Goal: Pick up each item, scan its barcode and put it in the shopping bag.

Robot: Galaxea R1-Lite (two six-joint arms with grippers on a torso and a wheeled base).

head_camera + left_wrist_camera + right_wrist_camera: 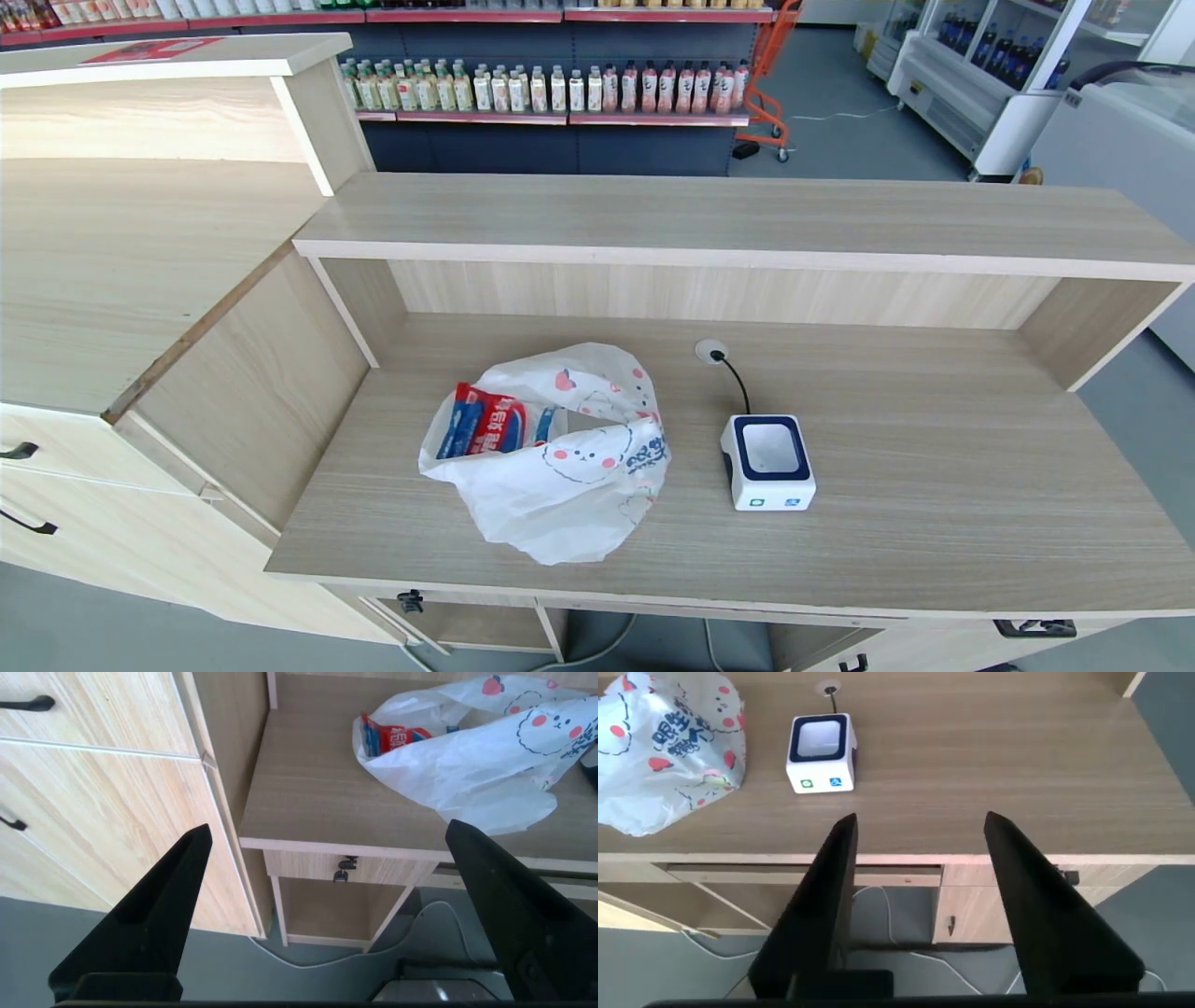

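- Left gripper [327,827] and right gripper [921,819] both hang off the counter's [934,541] front edge, left jaws wide apart, right jaws half open and closing, holding nothing.
- Shopping bag [560,476] sits slumped on the counter, with a red-blue packet [481,420] inside near its mouth.
- Scanner [767,459] is at the bag's 3 o'clock, just beside it.
- Risk imo: the floppy bag mouth folds shut, so anything dropped skids off.

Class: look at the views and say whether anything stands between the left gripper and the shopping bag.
Nothing visible does: only bare counter lies between the open left gripper and the shopping bag.
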